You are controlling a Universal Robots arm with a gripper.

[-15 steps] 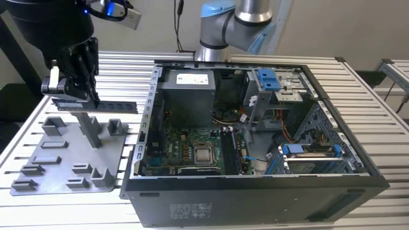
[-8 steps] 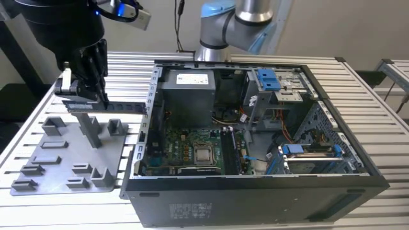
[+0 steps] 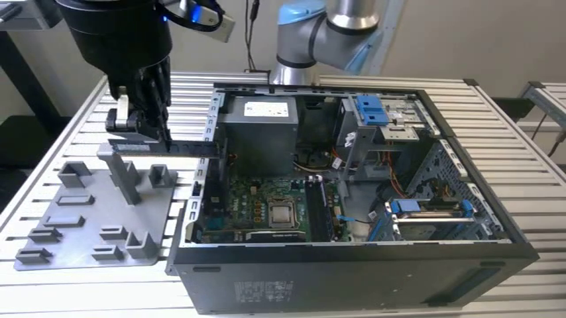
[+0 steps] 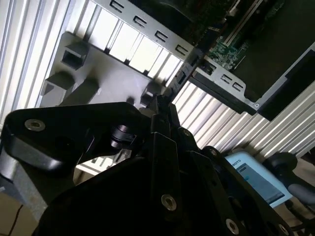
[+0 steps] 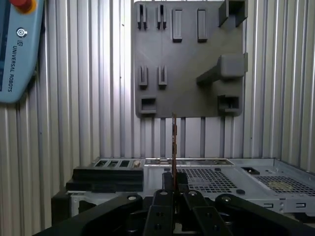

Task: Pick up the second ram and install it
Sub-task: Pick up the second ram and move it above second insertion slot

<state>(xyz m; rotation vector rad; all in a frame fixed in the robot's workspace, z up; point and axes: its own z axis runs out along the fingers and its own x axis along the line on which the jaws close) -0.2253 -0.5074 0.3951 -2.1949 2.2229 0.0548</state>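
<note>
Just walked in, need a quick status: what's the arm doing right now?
The arm's gripper is shut on the second ram, holding it roughly level in the air above the grey tray, right beside the open computer case. The first wrist view shows the stick edge-on, sticking out from the gripper. It is not yet seated on the motherboard.

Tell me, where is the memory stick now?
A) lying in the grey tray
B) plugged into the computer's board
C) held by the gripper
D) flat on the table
C: the gripper is shut on the ram, holding it in the air between tray and case.
</note>
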